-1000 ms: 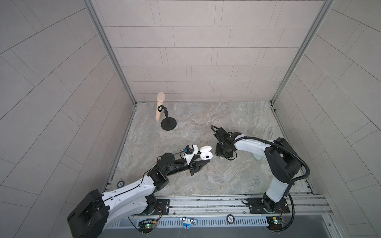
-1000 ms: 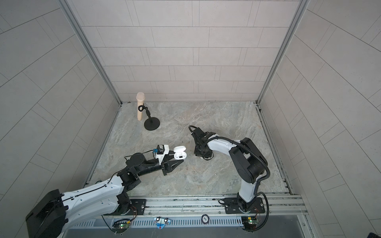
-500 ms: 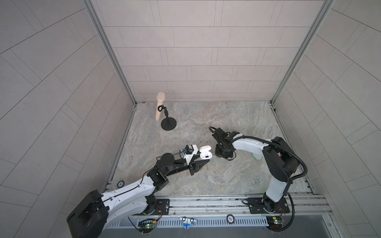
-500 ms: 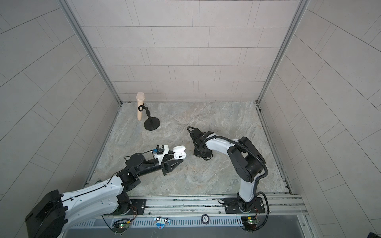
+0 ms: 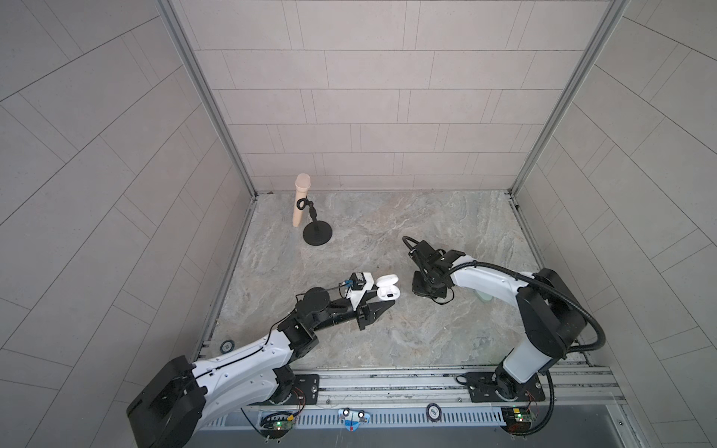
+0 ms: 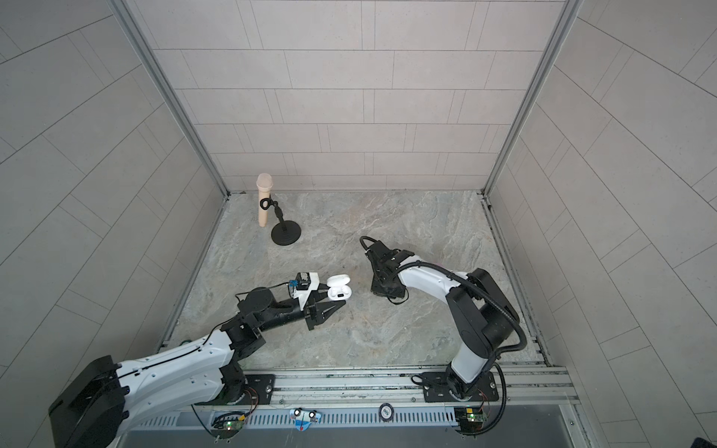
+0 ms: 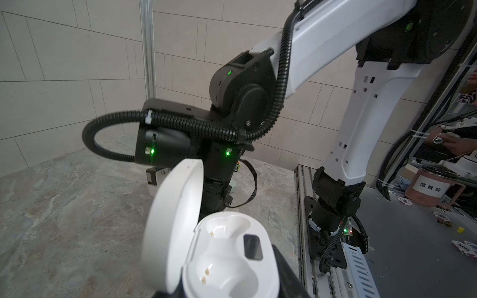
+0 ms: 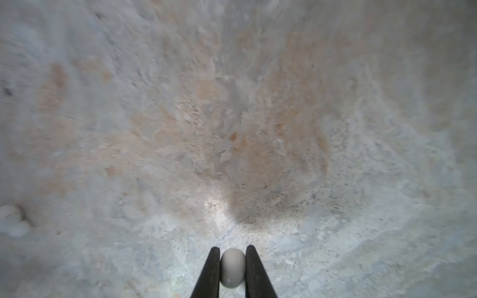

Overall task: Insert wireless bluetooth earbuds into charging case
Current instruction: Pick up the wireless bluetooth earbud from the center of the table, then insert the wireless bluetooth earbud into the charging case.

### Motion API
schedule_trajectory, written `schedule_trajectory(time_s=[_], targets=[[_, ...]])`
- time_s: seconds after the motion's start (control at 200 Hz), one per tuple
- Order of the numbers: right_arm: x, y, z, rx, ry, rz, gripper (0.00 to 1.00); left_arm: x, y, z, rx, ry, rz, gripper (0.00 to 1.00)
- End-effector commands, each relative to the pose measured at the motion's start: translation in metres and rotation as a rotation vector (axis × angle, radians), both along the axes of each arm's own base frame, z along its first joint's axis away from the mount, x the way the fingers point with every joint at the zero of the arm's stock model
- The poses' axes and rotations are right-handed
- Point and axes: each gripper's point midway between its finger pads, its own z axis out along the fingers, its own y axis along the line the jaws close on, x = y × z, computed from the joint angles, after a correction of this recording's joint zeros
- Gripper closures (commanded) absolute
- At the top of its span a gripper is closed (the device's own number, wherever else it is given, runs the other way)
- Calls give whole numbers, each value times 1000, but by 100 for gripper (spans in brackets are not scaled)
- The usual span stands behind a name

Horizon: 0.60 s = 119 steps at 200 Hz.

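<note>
Earbud [image 8: 232,268] right of charging case [image 5: 388,288]

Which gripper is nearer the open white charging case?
Left. The left gripper holds the charging case; the right gripper stands apart beside it, shut on a white earbud.

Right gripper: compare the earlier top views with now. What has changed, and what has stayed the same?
The right gripper has closed on a white earbud down at the table; its arm barely shifted. The left gripper still holds the open white case, both wells empty, in the same place. The microphone stand is unmoved.
</note>
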Motion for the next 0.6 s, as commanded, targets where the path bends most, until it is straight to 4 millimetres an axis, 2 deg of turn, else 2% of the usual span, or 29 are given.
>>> schedule_trajectory(time_s=[0.0, 0.335, 0.481, 0.591], targets=[[4, -4, 44, 52, -116, 37, 90, 2, -8, 20, -23, -48, -29, 80], [-12, -17, 157, 306, -368, 177, 90, 15, -38, 34, -12, -83, -106, 80], [-29, -16, 204, 369, -493, 286, 89, 26, -52, 45, -25, -109, -136, 80], [-45, -15, 229, 411, -538, 356, 89, 35, -61, 53, -27, -136, -159, 80]])
